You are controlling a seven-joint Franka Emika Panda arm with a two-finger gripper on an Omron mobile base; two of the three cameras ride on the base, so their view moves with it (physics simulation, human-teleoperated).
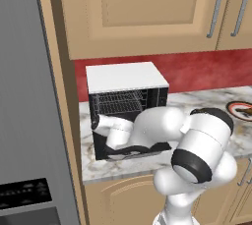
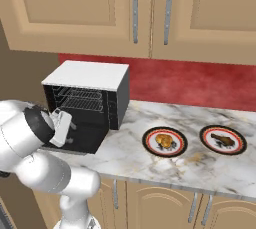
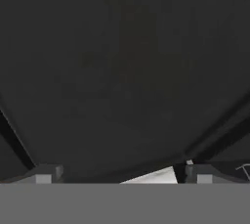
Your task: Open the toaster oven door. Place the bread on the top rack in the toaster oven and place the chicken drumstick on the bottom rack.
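I judge the first step done: the toaster oven door (image 2: 80, 140) lies folded down, and both the top rack (image 2: 80, 93) and the bottom rack (image 2: 79, 104) are bare. My pincer (image 3: 117, 176) is released, low against the dark door. Bread (image 2: 164, 140) and chicken drumstick (image 2: 223, 140) wait on plates at three o'clock of the toaster oven (image 2: 90, 98), on the marble worktop (image 2: 130, 158). Red backsplash (image 2: 200, 83), tan cabinets (image 2: 75, 8) above.

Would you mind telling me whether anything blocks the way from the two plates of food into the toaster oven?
Nothing visible does: the toaster oven door is folded down, the racks are exposed, and bare counter lies between oven and plates.
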